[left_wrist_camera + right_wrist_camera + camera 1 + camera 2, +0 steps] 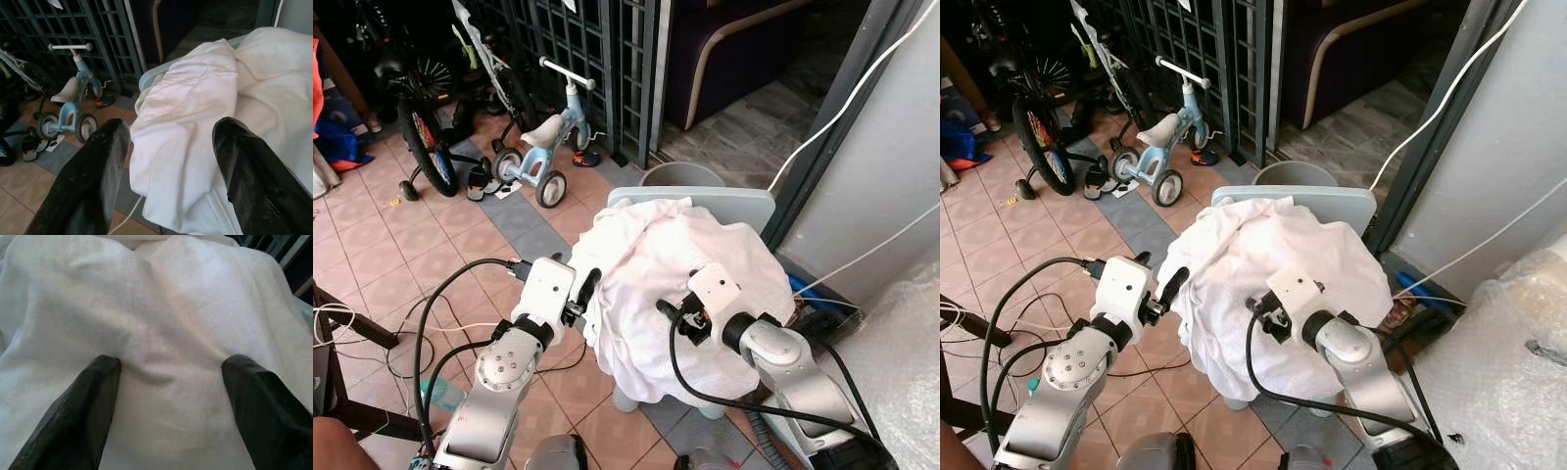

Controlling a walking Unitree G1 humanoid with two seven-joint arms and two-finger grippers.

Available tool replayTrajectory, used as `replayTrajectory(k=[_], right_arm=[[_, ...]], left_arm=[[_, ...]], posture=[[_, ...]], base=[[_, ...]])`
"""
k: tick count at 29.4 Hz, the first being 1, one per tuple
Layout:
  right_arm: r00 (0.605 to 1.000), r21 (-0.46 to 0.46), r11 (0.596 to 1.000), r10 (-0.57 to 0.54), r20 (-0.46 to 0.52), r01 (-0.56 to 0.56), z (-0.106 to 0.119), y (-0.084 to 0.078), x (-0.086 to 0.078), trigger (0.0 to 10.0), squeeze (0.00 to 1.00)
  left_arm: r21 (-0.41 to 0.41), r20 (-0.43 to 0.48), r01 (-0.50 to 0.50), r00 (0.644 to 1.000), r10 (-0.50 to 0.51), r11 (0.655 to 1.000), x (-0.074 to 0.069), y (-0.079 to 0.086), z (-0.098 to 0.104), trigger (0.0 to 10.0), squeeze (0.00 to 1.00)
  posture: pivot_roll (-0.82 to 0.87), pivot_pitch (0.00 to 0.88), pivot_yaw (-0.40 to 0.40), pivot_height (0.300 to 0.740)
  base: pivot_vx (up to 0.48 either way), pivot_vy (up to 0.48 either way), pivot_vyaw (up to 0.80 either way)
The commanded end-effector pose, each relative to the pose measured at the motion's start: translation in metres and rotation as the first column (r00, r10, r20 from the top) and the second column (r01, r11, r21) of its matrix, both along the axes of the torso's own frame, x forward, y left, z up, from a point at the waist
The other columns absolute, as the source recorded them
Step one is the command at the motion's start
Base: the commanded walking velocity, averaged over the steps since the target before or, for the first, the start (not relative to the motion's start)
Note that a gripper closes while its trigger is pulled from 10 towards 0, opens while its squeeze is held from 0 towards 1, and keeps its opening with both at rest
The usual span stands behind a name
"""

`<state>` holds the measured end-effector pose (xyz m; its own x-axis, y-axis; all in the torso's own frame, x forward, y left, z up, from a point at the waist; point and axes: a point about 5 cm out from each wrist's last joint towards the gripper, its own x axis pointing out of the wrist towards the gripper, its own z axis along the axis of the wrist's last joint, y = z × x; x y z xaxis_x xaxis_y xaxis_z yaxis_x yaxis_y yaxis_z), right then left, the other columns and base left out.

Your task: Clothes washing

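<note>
A heap of white cloth [675, 255] lies piled over a pale grey-blue container [734, 201] that stands on the tiled floor. My left gripper [168, 134] is open at the heap's left edge, where a fold of cloth hangs between its spread fingers [587, 284] without being pinched. At the front of the heap my right gripper [171, 364] is open too. Both of its fingertips [105, 369] are just over the fabric. The cloth hides the inside of the container.
A grey bucket [680, 174] stands just behind the container. A light blue child's trike [543, 147], a bicycle wheel [426, 142] and a dark metal gate [597, 49] are to the far left. A white wall [891, 147] and bubble wrap [901, 362] close the right. Cables [460, 333] trail on the tiles.
</note>
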<state>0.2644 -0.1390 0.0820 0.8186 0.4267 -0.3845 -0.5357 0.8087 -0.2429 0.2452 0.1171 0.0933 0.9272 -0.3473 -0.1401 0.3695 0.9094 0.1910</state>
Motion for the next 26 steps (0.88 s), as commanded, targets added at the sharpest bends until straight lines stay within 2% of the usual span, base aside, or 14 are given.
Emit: replayTrajectory(k=[1,5,18,26], right_arm=[[0.999,-0.011,0.999,-0.040,-0.009,0.039,-0.0009,-0.0072,0.0034,0.0,0.00],[0.997,-0.019,0.997,-0.072,0.000,0.072,-0.0004,-0.0116,0.0072,0.0,0.00],[0.998,0.000,0.999,-0.045,-0.039,0.045,-0.0072,-0.0028,0.0020,0.0,0.00],[0.994,0.016,0.994,-0.110,-0.006,0.110,-0.0022,-0.0096,0.0099,0.0,0.00]], left_arm=[[0.001,0.004,-0.008,1.000,0.008,1.000,-0.0015,0.0013,0.0015,10.0,0.00],[0.002,0.003,-0.009,1.000,0.009,1.000,-0.0012,0.0005,0.0010,10.0,0.00],[0.005,0.000,-0.009,1.000,0.009,1.000,-0.0012,0.0011,0.0005,10.0,0.00],[0.007,0.001,-0.009,1.000,0.009,1.000,-0.0007,0.0007,0.0000,10.0,0.00]], posture=[[0.02,0.072,0.036,0.740],[0.02,0.075,0.037,0.740],[0.03,0.083,0.039,0.740],[0.02,0.080,0.038,0.740]], base=[[0.000,0.000,0.00],[0.000,0.000,0.00],[0.000,0.000,0.00],[0.000,0.000,0.00]])
